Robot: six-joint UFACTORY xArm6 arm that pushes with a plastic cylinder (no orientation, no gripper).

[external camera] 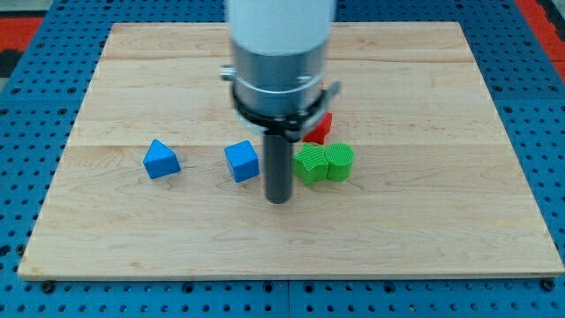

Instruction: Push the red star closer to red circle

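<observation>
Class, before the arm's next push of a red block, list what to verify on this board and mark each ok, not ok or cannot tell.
1. My tip visible: ok, between the blue cube and the green blocks.
2. Red block located: ok, partly hidden behind the arm.
3. Its shape is a star: cannot tell.
4. Red circle in view: not ok, none visible.
5. Tip touching the red block: not ok, apart.
6. Blue triangular block out of the way: ok.
</observation>
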